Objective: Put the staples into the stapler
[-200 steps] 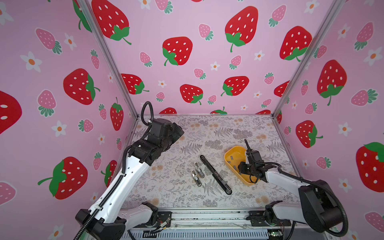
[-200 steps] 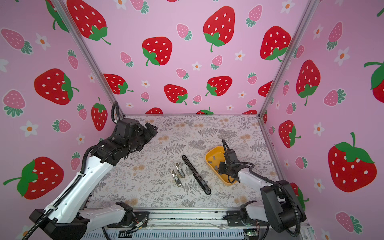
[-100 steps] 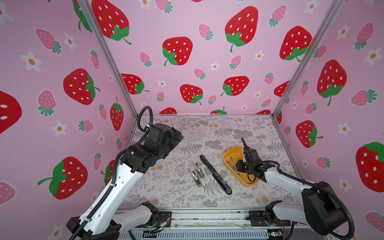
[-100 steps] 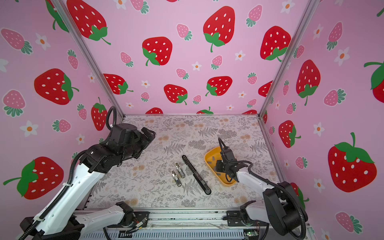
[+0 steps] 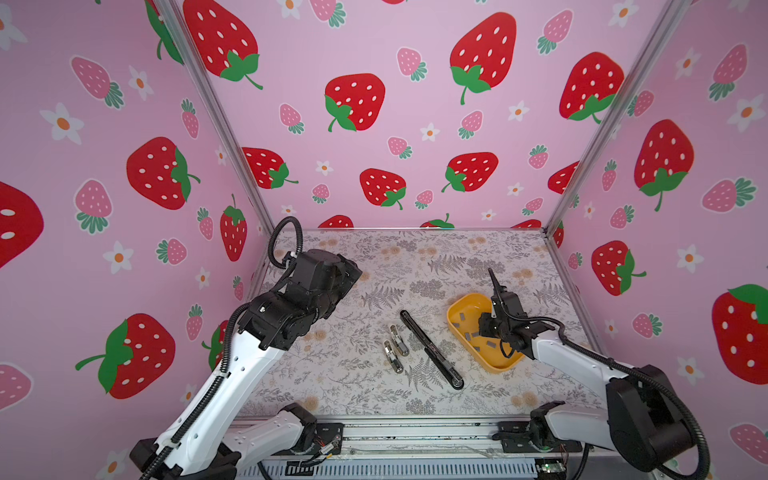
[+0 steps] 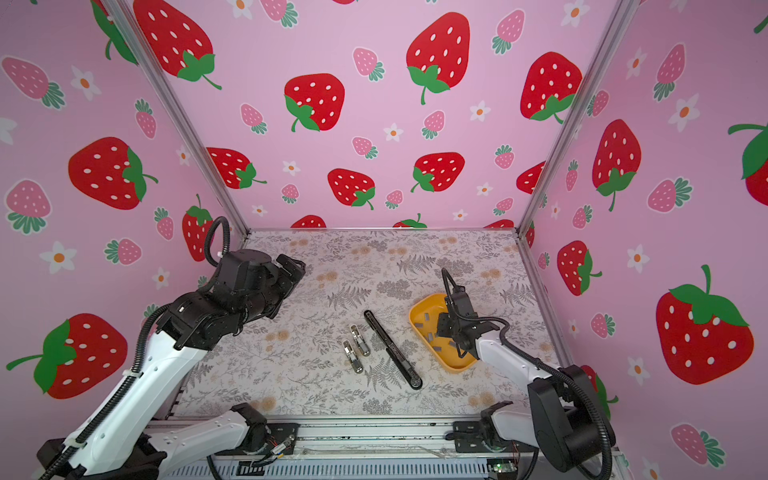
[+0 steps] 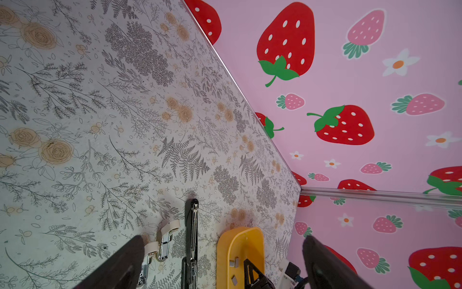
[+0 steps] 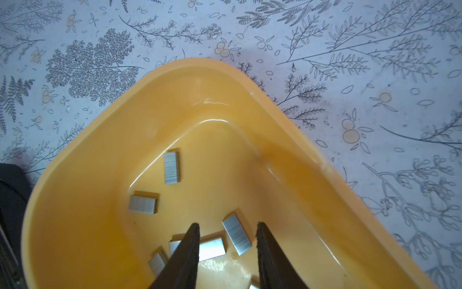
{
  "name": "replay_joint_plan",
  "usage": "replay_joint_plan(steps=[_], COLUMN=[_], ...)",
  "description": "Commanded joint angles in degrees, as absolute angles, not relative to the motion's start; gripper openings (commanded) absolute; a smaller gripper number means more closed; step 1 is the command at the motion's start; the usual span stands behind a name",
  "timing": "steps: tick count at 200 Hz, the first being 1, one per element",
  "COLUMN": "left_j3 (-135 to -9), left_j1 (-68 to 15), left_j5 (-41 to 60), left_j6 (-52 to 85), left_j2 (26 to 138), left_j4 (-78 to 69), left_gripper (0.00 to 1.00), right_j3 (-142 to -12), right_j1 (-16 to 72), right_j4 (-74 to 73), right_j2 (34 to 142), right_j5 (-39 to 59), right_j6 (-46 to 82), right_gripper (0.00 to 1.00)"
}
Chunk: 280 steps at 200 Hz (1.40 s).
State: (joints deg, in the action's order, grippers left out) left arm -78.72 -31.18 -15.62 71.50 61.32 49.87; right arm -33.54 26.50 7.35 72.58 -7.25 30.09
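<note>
The black stapler (image 5: 430, 349) (image 6: 390, 349) (image 7: 192, 225) lies opened flat and long on the floral mat at mid-table. Several grey staples (image 8: 171, 167) (image 5: 469, 334) (image 6: 428, 332) (image 7: 233, 262) lie loose in a yellow tray (image 8: 175, 75) (image 5: 457, 307) (image 6: 419, 307) (image 7: 225, 250) to its right. My right gripper (image 8: 227, 223) (image 5: 484, 330) (image 6: 442, 328) reaches down inside the tray. It is open, its fingers straddle two strips on the tray floor, and it holds nothing. My left gripper (image 7: 223, 239) (image 5: 345, 274) (image 6: 291, 270) hovers wide open and empty at the far left, well away from the stapler.
Two small chrome pieces with cream ends (image 5: 395, 345) (image 6: 355, 347) (image 7: 165, 240) lie side by side just left of the stapler. Pink strawberry walls close in the mat on the left, back and right. A metal rail (image 5: 415, 432) runs along the front edge.
The left arm has drawn back slightly towards the front edge at about the same height. The right gripper has shifted slightly within the tray and its jaws have parted a little wider.
</note>
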Motion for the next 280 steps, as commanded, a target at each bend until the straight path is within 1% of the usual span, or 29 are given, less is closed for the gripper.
replay_joint_plan(steps=[1,14,29,57,68,77,102,118,146,179,234,266,280], left_j3=[-75.14,-69.94,-65.48,-57.58,-55.47,-54.94,-56.69,-58.42,-59.90,-60.47,-62.00,-62.40,-62.23], left_j1=[-30.46,-30.21,-29.21,-28.26,-28.26,-28.24,-27.95,-27.86,-27.86,-27.80,-27.69,-27.77,-27.71], left_j5=[-17.15,-18.90,-21.13,-13.85,-11.32,-11.35,-15.50,-17.68,-20.57,-20.36,-20.22,-19.94,-19.95], left_j6=[68.79,61.90,55.40,34.55,29.43,27.18,23.85,22.18,20.46,20.15,19.91,19.96,20.05], left_j2=[55.79,52.28,49.46,43.69,42.03,41.42,42.83,44.71,45.96,45.87,45.44,44.91,44.37], left_j4=[47.35,42.73,42.12,36.13,35.40,36.49,42.56,46.59,50.32,50.75,51.43,51.70,51.81], left_gripper=[0.99,0.99,0.99,0.99,0.99,0.99,0.99,0.99,0.99,0.99,0.99,0.99,0.99], right_j3=[-34.19,-34.36,-33.76,-33.57,-33.64,-33.86,-33.24,-32.97,-33.79,-34.83,-34.98,-35.16,-35.07], right_j1=[25.85,25.80,25.75,25.75,25.75,25.75,25.75,25.75,25.75,25.73,25.66,25.66,25.71], right_j4=[7.67,7.79,7.34,7.54,7.52,7.71,7.37,6.07,6.12,6.67,6.68,7.48,7.97], right_j2=[72.44,72.44,72.32,73.67,74.64,75.54,76.40,76.46,77.40,79.95,82.83,82.70,82.20], right_j5=[-8.27,-8.35,-8.50,-9.05,-8.93,-8.63,-7.53,-5.20,-4.33,-5.54,-5.10,-6.06,-6.13], right_j6=[27.62,26.70,25.57,24.31,23.87,23.58,23.01,22.01,21.40,22.15,22.74,23.29,23.46], right_gripper=[0.41,0.42,0.45,0.46,0.46,0.45,0.44,0.44,0.44,0.41,0.39,0.28,0.25])
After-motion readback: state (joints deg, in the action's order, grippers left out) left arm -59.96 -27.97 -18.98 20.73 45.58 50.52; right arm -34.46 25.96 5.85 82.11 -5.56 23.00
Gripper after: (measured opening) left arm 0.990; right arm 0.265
